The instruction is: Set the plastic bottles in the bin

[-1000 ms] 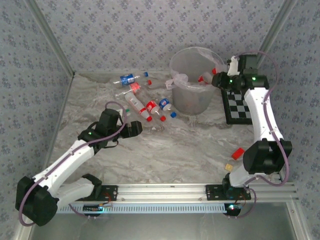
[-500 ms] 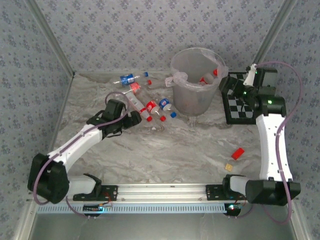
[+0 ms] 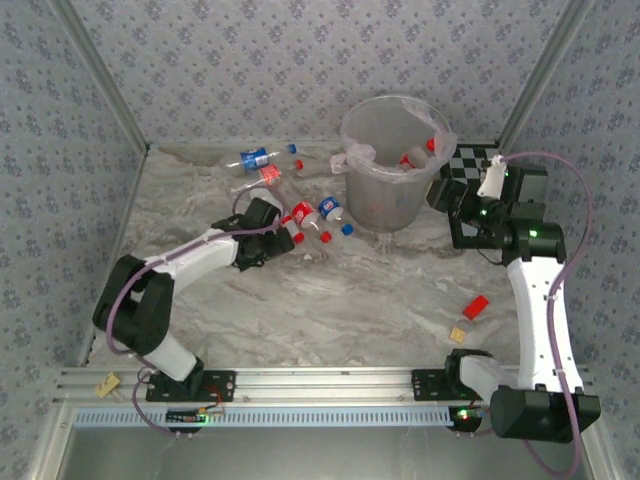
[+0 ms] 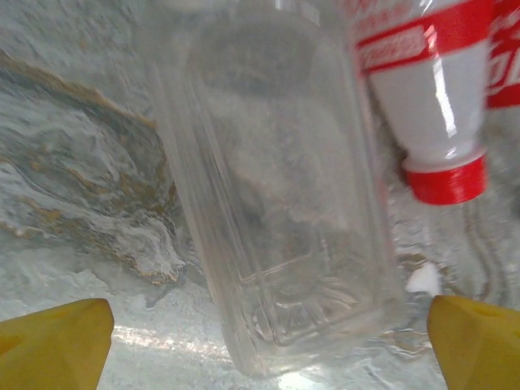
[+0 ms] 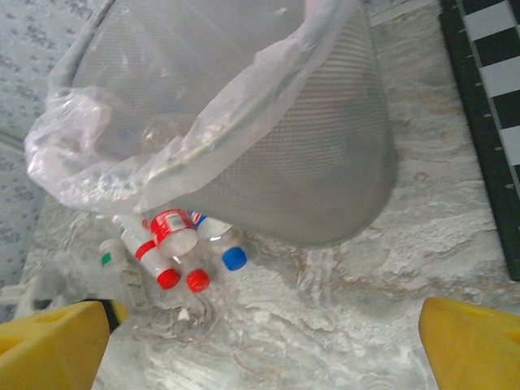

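The bin (image 3: 388, 170), a translucent bucket with a clear liner, stands at the back centre with a red-capped bottle (image 3: 413, 156) inside. Several plastic bottles (image 3: 305, 214) lie on the table to its left. My left gripper (image 3: 278, 236) is open, low over this cluster. In the left wrist view its yellow fingertips (image 4: 57, 345) stand wide on either side of a clear label-free bottle (image 4: 276, 203), with a red-capped bottle (image 4: 435, 106) beside it. My right gripper (image 3: 447, 197) hangs open and empty just right of the bin (image 5: 268, 154), looking past it at the bottles (image 5: 171, 236).
A black-and-white checkerboard (image 3: 482, 232) lies under the right arm, also seen in the right wrist view as the checkerboard (image 5: 487, 114). A red block (image 3: 476, 306) and a yellow block (image 3: 458, 334) sit at the front right. Patterned walls close in the table.
The right gripper opened over the bin, let its bottle fall in, and drew back to the right and down. The left arm stretched forward to the bottle cluster.
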Controlling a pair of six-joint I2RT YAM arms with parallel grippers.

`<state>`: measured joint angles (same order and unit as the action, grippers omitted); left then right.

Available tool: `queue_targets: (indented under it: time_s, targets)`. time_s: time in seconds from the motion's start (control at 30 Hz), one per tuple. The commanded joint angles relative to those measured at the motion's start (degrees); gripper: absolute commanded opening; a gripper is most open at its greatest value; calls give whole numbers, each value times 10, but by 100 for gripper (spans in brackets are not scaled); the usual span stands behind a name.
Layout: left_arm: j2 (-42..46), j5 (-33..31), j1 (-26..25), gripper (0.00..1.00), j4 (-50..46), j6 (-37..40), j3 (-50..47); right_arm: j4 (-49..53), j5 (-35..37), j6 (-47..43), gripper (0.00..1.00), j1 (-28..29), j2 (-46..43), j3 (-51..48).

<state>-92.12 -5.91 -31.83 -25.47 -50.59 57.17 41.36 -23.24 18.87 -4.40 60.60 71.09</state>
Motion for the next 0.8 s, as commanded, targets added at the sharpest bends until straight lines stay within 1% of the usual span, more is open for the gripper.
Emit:
queue_targets:
  time_s: [0.0,0.1,0.2,0.3,0.37,0.43,0.5,0.6,0.7,0.77]
  targets:
    - [-23,-22,-17,95,-33,9,44,-9,-32,0,100,10,-15,-4]
    - [-26,-38,-24,86,-41,13,45,-12,-40,-2,100,19,-15,-13]
    - [-27,-42,-24,82,-43,23,41,-24,-52,-1,100,33,-16,-23]
    - [-28,-51,-24,77,-49,27,39,-36,-49,-3,99,57,-20,-23]
    - [-30,-65,-24,77,-50,30,37,-43,-40,-4,99,77,-25,-19]
    - [-38,-76,-23,80,-50,36,39,-53,-30,-5,98,96,-31,-15]
    - [-47,-70,-23,80,-52,40,46,-62,-24,-7,98,116,-36,-11]
    - [-42,-65,-26,73,-37,42,42,-66,-15,-16,97,148,-45,-6]
    - [-29,-70,-25,64,-34,44,33,-66,-6,-24,97,177,-51,-3]
    - [-17,-80,-25,62,-49,47,30,-84,1,-26,97,196,-50,0]
